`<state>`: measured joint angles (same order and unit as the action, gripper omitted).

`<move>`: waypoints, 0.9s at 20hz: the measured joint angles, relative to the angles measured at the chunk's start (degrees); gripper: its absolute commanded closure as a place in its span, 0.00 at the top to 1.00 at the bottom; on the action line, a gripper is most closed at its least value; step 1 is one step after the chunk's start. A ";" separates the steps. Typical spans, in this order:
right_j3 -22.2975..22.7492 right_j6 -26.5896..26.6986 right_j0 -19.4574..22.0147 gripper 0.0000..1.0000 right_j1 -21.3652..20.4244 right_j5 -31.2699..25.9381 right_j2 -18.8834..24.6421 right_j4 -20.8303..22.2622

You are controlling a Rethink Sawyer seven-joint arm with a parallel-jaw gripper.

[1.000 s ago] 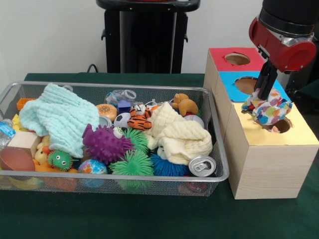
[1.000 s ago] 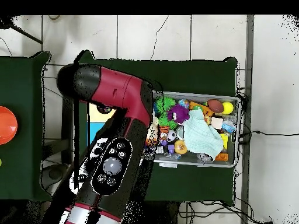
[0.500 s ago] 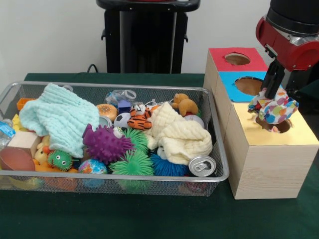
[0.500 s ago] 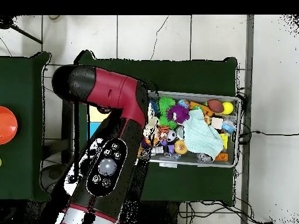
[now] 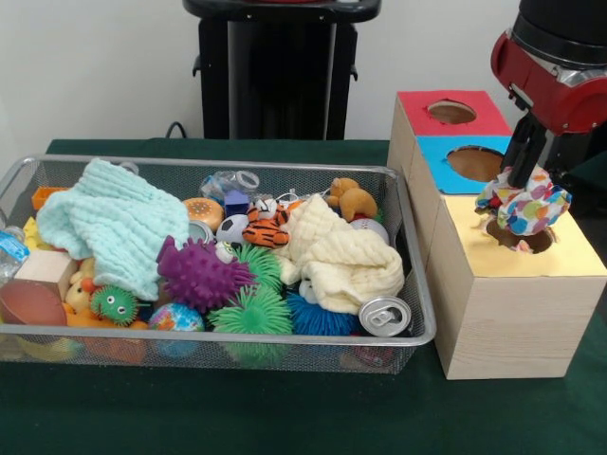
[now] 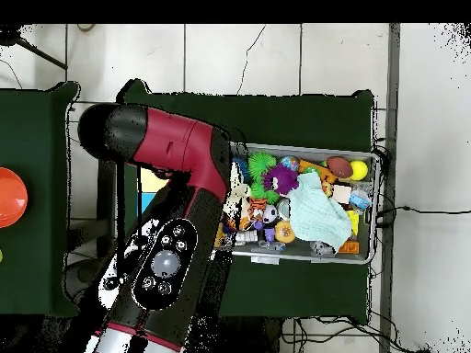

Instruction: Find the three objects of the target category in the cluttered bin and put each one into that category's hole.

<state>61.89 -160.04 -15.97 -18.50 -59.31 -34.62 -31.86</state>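
Front view: fingers [image 5: 520,180] clamp spotted cloth [image 5: 524,209], hanging bunched above yellow hole [image 5: 522,237].

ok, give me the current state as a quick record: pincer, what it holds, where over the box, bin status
pincer: shut on the polka-dot cloth, seen in front view
position: above the yellow section's hole, cloth hanging over it
box: red, blue, yellow tops, one hole each
bin: wire mesh, cluttered
cloths in bin: mint cloth, cream cloth
overhead view: arm covers the box
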 measured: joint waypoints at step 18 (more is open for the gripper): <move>0.00 0.00 0.92 0.00 -0.11 0.00 0.01 0.00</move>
<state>61.89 -160.04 -15.05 -18.61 -59.31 -34.62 -31.86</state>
